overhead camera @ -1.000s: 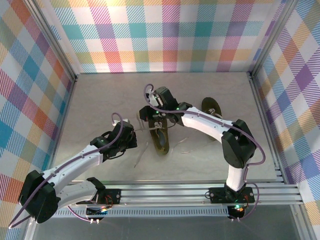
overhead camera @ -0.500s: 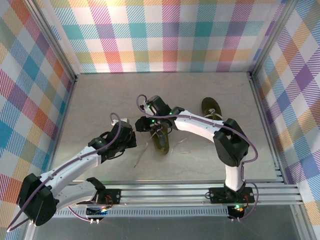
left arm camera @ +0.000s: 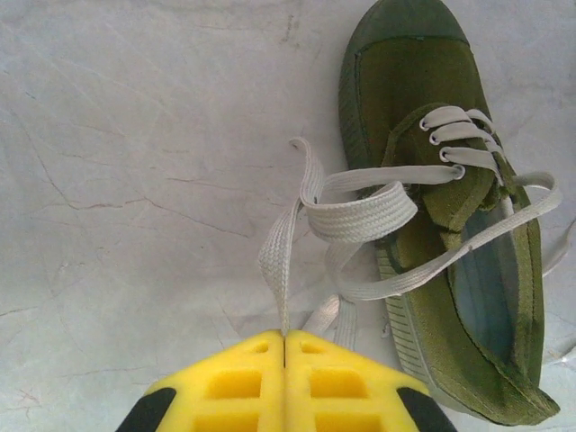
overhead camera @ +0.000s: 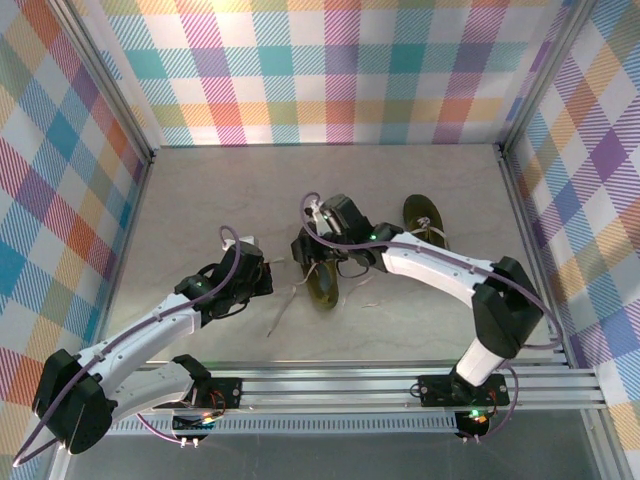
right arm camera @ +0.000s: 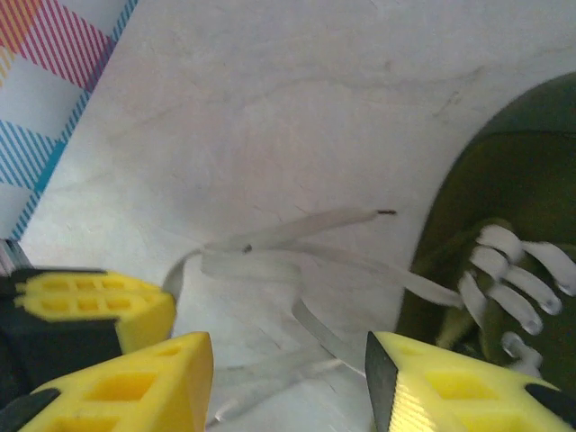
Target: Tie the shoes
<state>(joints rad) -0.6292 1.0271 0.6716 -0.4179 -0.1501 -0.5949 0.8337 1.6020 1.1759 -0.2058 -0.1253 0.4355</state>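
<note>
Left pincer (left arm camera: pixel 285 342) is clenched on a fold of the lace (left arm camera: pixel 355 216). The strap runs from the pads up to a loose loop, then across to the top eyelets of the near shoe (left arm camera: pixel 409 81). In the top view that shoe lies mid-surface, with the left pincer at its 9 o'clock. The second shoe (overhead camera: pixel 424 215) is at its 2 o'clock, well apart and untouched.

Right pincer (right arm camera: pixel 286 346) is released, with the jaws spread and nothing between them. It hangs well above the lace strands, just beside the near shoe at its 11 o'clock end.

Risks as I see them:
- Several strands cross under the open jaws. Closing there could catch two at once or the wrong one, and the knot won't form.
- The left grip is only on a thin fold at the pad tips, so a tug from the other side could slide it out.
- Nothing pins the shoe. Any pull along the lace will likely drag or spin it on the surface (overhead camera: pixel 200 200).
- The pincers are close together. A left pad (right arm camera: pixel 90 301) shows at 9 o'clock in the right wrist view, so a sideways move risks contact.
- The free lace end (right arm camera: pixel 360 216) is loose, so it could get pulled through the loop and undo it.

Markings: no readable brand, label or text on the shoes or pads.
</note>
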